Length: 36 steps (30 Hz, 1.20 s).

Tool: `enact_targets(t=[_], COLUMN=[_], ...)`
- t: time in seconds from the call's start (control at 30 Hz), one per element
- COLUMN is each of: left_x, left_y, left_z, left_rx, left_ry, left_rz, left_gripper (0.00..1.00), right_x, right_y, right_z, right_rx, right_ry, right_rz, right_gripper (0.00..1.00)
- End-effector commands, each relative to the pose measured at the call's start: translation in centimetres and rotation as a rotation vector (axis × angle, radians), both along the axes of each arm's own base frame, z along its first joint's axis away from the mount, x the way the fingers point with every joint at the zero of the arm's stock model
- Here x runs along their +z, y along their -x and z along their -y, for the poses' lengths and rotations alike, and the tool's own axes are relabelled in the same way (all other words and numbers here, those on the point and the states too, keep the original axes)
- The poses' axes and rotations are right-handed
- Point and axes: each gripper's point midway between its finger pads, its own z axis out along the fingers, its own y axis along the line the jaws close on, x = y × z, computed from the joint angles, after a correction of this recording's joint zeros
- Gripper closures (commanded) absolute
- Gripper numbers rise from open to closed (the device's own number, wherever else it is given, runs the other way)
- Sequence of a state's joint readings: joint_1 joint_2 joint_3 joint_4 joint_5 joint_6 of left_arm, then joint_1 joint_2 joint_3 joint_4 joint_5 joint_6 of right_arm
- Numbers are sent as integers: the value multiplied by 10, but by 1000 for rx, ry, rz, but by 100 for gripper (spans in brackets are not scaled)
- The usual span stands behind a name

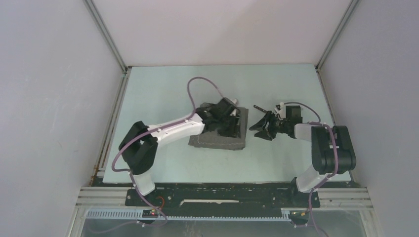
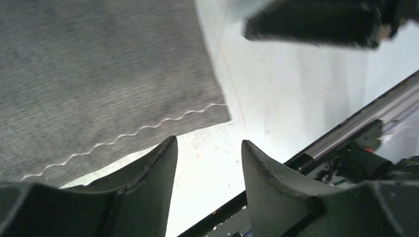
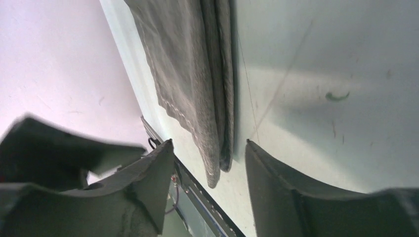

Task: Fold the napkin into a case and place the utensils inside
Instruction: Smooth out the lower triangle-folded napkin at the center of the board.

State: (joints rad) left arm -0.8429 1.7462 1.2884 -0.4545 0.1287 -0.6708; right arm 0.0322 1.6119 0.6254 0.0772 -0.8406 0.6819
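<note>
Folding stage: the napkin (image 1: pixel 217 137) lies as a compact grey rectangle of several layers near the middle of the surface (image 1: pixel 158 94). Judged from this, the case looks partly formed, and nothing is inside it.
Left jaws: moderately parted and holding nothing, low over the stitched hem at a corner of the cloth.
Right jaws: also parted and empty, pointing at the stacked folded edge from the right side, close to it but not touching.
Utensils: one slim dark piece (image 1: pixel 257 107) seems to lie on the surface just beyond the right jaws. Whether it is knife or fork I cannot tell, and I cannot pick out the second piece.
Risk, layers: closing on only the top layer, or on all of them, could undo the fold or seal the pocket.
Risk, dragging: a low sweep by either set of jaws could shove the loose cloth askew or knock the dark piece away.
</note>
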Motion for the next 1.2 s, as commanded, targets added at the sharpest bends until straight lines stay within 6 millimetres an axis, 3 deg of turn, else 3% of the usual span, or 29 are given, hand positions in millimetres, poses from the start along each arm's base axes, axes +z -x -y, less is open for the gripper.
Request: enact_targets(t=[0.0,0.17,0.23,0.3,0.43,0.6,0.77,0.93,1.03,1.17], left_x=[14,3,-4,-10,-22,-37,-37,-44,-45,-38], left_y=[-5,9,11,13,14,18,16,18,18,15], left_z=[28,57,58,60,58,60,57,56,56,52], left_rx=[-20,-121,-120,-119,-103,-110,-100,-108,-108,-95], left_ry=[-169,-313,-375,-409,-445,-465,-484,-497,-504,-515], left_rz=[213,248,237,230,224,193,200,184,186,205], left_gripper=[44,48,55,53,48,51,59,57,61,76], right_x=[14,5,4,4,2,-3,0,3,2,3], right_y=[-22,-14,-12,-13,-12,-9,-9,-9,-9,-8], right_z=[3,1,2,8,14,13,12,11,11,10], right_rx=[22,41,39,20,2,5,13,16,16,23], right_ry=[-27,-28,-30,-32,-31,-37,-48,-50,-50,-52], right_rz=[56,29,29,30,28,23,31,45,42,44], right_gripper=[41,48,48,48,49,50,52,52,52,53])
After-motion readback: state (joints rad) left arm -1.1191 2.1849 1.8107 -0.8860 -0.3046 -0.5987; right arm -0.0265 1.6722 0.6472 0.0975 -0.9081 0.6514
